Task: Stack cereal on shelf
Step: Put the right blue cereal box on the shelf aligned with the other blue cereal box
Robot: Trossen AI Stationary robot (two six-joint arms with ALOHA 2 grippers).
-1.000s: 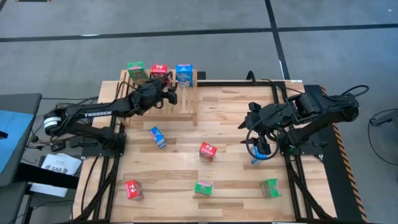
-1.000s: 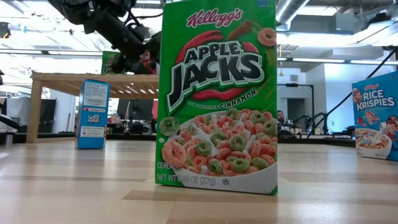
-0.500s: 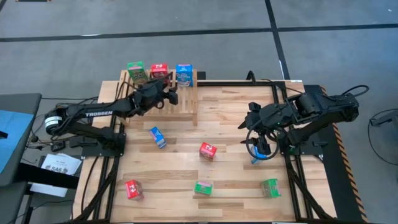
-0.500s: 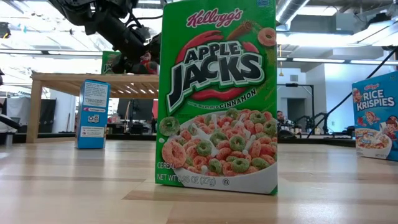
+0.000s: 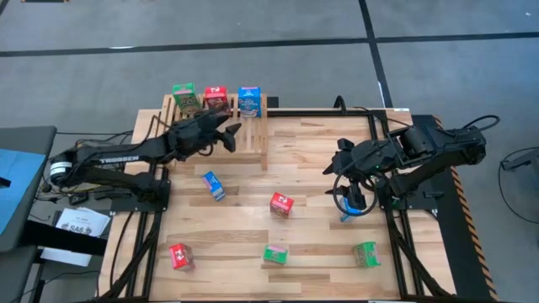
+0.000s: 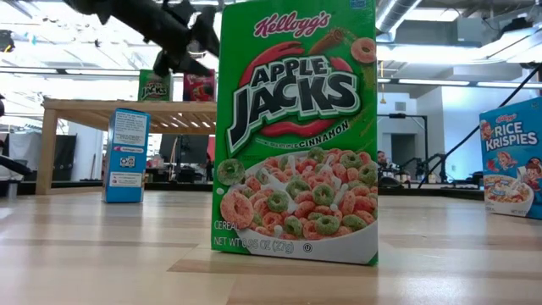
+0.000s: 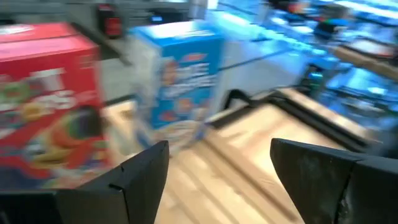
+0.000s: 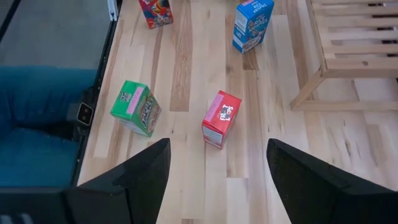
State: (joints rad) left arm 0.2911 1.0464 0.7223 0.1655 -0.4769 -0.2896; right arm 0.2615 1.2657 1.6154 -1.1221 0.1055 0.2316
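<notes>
- Three cereal boxes stand along the shelf's [image 5: 221, 135] far edge: green [image 5: 184, 95], red [image 5: 216, 95], blue [image 5: 249, 98].
- Six more sit scattered on the table [image 5: 312, 160].
- My left claw [image 5: 229, 135] hovers over the shelf, fingers apart, empty.
- My right claw [image 5: 339, 162] hangs open above the table's right side, empty.

Pale wood, printed card and dark matt arms

We see a table [image 5: 320, 160] of light planks with visible grain and a smooth, faintly sheened finish, and a shelf [image 5: 253, 139] of the same pale unpainted wood, its slats bare. The Apple Jacks box [image 6: 296, 131] is printed cardboard with a slight gloss, as are the Rice Krispies box [image 6: 512, 157] and the red box [image 8: 221, 118]. Our left gripper [image 7: 217, 180] and right gripper [image 8: 217, 180] have dark, matt, smooth fingers [image 7: 323, 174] that look like plastic.
</notes>
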